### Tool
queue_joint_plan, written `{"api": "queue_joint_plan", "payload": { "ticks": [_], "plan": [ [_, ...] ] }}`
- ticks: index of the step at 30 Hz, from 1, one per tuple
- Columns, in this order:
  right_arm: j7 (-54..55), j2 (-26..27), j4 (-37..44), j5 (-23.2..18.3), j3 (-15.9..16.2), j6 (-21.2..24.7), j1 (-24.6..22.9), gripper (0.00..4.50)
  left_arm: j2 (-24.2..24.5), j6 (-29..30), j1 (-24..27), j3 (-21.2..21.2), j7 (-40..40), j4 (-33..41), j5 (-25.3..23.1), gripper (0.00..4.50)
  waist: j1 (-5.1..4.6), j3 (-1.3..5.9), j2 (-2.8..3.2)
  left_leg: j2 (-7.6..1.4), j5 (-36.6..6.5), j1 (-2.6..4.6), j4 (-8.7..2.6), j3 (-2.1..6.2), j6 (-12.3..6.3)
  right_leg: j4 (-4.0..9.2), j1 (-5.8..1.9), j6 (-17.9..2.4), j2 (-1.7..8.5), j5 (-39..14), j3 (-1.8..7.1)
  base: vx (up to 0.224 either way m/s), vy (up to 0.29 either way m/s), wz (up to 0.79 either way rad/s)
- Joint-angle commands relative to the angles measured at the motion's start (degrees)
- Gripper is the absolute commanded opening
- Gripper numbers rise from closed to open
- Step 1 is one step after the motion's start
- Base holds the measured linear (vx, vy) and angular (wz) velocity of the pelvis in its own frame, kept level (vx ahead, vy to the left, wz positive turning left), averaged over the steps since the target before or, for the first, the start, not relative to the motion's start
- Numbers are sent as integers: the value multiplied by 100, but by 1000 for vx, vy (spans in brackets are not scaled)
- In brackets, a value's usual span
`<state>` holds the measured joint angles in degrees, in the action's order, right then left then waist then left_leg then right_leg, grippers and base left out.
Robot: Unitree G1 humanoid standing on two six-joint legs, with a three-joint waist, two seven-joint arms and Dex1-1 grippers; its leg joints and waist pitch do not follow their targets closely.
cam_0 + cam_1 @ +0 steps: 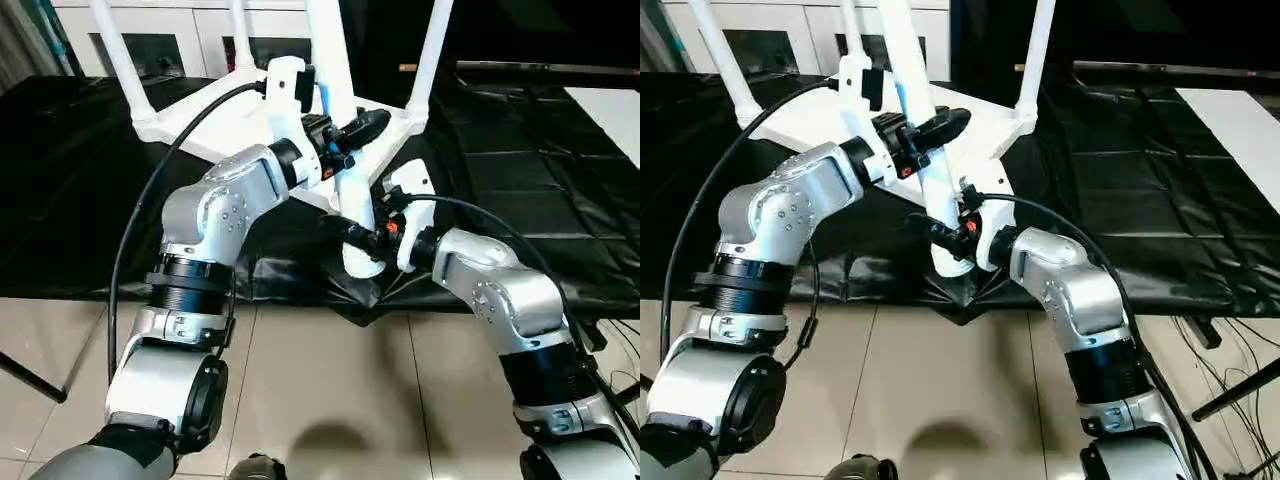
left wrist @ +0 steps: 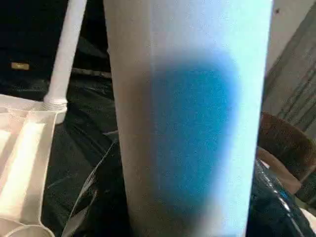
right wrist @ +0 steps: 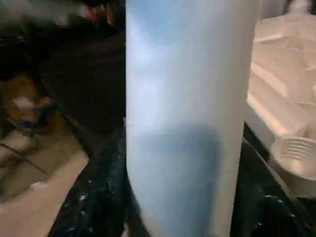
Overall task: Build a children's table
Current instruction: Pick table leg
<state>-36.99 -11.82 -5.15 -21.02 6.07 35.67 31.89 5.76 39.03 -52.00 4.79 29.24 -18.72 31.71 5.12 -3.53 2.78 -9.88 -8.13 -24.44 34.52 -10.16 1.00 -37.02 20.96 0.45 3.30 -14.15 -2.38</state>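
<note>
The white table top point(image 1: 225, 115) lies upside down on a black sheet. Three white legs stand in its corner sockets: far left point(image 1: 120, 60), back point(image 1: 240, 30) and right point(image 1: 430, 50). A fourth leg point(image 1: 340, 90) leans nearly upright over the near corner, its lower end point(image 1: 362, 262) at the sheet's front edge. My left gripper point(image 1: 345, 135) is shut on this leg's middle. My right gripper point(image 1: 368, 235) is shut on it lower down. Seen close from the right wrist, the leg point(image 2: 187, 118) point(image 3: 187, 118) has an empty threaded socket point(image 3: 296, 160) just beside it.
The black sheet point(image 1: 520, 200) covers a low platform that ends at a tiled floor point(image 1: 330, 380) in front of me. A white cabinet with glass doors point(image 1: 150, 45) stands behind. A white board point(image 1: 610, 110) lies far right, and cables point(image 1: 1240, 350) trail on the floor at right.
</note>
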Motion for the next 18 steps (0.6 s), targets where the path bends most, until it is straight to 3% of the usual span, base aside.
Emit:
{"api": "queue_joint_plan", "payload": {
  "ticks": [1, 6, 9, 13, 15, 16, 18],
  "plan": [
    [-357, 19, 395, -461, -148, 186, 267, 262, 76, 317, 83, -103, 446, 165, 178, 185, 4, 484, 26, -301, -920, 261, -331, 152, -81, 406, -209, -1467, 479, 545, 218, 0, 0, 0],
    [-1402, -620, 833, -870, 15, 517, 49, 301, 585, 705, 178, -483, 1496, 560, 421, 183, 37, 467, 36, -323, -976, 275, -337, 145, -74, 408, -197, -1449, 468, 399, 221, 0, 0, 0],
    [-1638, -855, 851, -940, -14, 566, -35, 327, 751, 647, 140, -507, 1663, 543, 401, 182, 33, 453, 20, -319, -1060, 271, -351, 140, -16, 424, -186, -1416, 470, 232, 227, 0, 0, 0],
    [-1693, -944, 711, -924, -58, 595, -11, 327, 820, 401, 119, -520, 1867, 546, 309, 182, 13, 450, -2, -312, -1080, 265, -347, 136, 40, 452, -190, -1458, 487, -25, 231, 0, 0, 0],
    [-1710, -954, 660, -975, -104, 652, 16, 327, 834, 440, 121, -512, 1950, 581, 308, 182, 13, 454, 7, -311, -1022, 262, -344, 139, 20, 442, -185, -1465, 485, 7, 226, 0, 0, 0],
    [-1733, -942, 608, -1050, -148, 694, 43, 327, 844, 488, 143, -546, 2032, 653, 362, 182, 6, 458, -26, -308, -967, 255, -342, 133, -3, 435, -190, -1473, 479, 77, 225, 0, 0, 0],
    [-1773, -919, 535, -1153, -196, 746, 80, 327, 867, 471, 184, -631, 2203, 767, 414, 182, 16, 469, -9, -309, -875, 259, -329, 134, -68, 423, -187, -1516, 486, 180, 221, 0, 0, 0]
  ]
}}
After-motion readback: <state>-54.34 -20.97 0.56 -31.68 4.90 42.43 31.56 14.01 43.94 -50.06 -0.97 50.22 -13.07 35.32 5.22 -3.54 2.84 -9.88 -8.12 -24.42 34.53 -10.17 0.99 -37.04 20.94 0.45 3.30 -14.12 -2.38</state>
